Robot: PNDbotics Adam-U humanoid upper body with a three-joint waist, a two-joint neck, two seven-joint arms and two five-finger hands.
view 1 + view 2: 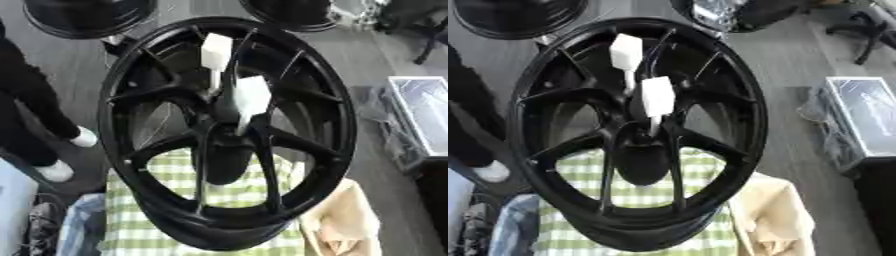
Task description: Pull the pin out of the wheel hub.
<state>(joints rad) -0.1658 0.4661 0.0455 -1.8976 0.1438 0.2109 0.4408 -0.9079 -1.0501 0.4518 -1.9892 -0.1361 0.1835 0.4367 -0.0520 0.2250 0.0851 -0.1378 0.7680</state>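
A large black spoked wheel hub (337, 117) fills the middle of both views and stands on a green and white checked cloth (232, 192). Two white pins with block-shaped heads stick out of its centre. One pin (216, 51) is higher, toward the upper rim. The other pin (251, 96) is lower, and its thin stem runs down into the hub's middle (219, 135). My right gripper shows in part at the top edge of both views, and nothing touches the pins.
Two more black wheels lie at the top left (83, 17) and top right (289, 12). A silvery open case (424, 112) sits on the right and a tan bag (346, 220) at the lower right. A person's dark legs (31, 105) stand at the left.
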